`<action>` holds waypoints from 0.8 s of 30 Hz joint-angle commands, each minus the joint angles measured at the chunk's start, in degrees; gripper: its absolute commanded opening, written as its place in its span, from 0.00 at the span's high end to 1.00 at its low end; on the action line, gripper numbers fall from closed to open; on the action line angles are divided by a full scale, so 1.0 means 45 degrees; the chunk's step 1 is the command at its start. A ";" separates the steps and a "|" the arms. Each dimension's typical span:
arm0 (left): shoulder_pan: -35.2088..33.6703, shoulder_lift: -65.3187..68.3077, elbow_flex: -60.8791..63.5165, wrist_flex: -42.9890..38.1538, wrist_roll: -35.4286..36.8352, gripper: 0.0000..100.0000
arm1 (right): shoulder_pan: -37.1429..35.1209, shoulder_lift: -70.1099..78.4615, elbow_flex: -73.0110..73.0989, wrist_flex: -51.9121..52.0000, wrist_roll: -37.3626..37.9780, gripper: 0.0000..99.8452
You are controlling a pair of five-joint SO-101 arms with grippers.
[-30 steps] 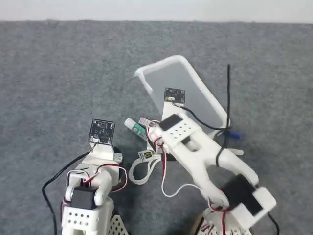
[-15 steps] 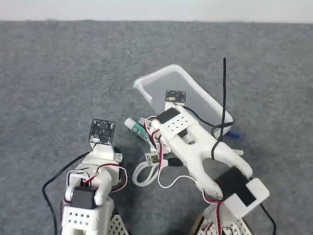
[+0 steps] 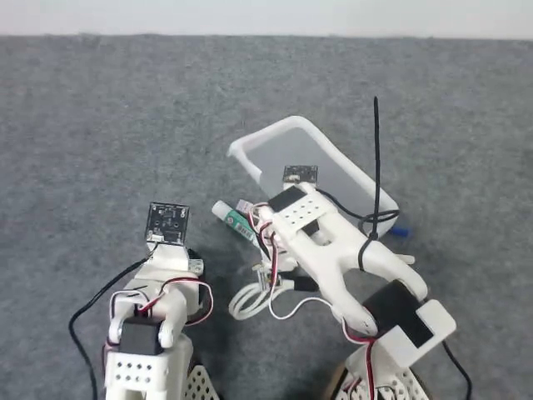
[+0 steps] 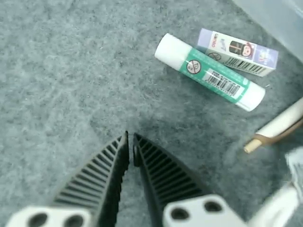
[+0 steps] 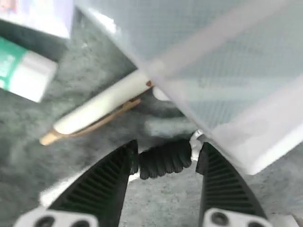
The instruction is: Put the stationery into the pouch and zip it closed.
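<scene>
Still moving the pouch into place, I'd say, w/ the R arm doing the work. The R gripper (image 5: pixel 165 155) is low at a corner of the pouch (image 5: pixel 227 56), jaws approx. half spread. A black ribbed piece of the pouch's white strap lies between them. It looks straddled more than clamped, but I can't be sure.

Just past its tips lies a white pen (image 5: pixel 99 111) w/ a brown clip, one end meeting the pouch edge.

The L gripper (image 4: pixel 131 142) hangs over the grey mat (image 4: pixel 57 71), jaws all but together, nothing in them. Ahead of it and off to one side lie a glue stick (image 4: pixel 208 78) and a small box (image 4: pixel 236 51), just beside each other.

All these items are outside the pouch, so it's early in the job and zipping is far off.

Next move needs a firm pinch on the strap to shift the pouch, which is prob. a job for the R arm.
</scene>
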 commanded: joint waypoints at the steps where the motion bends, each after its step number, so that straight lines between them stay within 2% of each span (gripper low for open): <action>1: -0.0059 -0.0234 -0.0205 -0.0449 0.0195 0.99 | 0.0322 -0.0049 0.0156 -0.0166 0.0410 0.80; 10: -0.0059 -0.0234 -0.0205 -0.0449 0.0195 0.99 | 0.0264 -0.0029 0.0488 -0.0068 0.0684 0.80; 16: -0.0059 -0.0234 -0.0205 -0.0449 0.0195 0.99 | 0.0322 0.1241 -0.0078 -0.0049 0.1856 1.00; 24: -0.0078 -0.0234 -0.0205 -0.0449 0.0195 0.99 | 0.0322 0.0889 -0.1836 0.2784 0.3966 0.99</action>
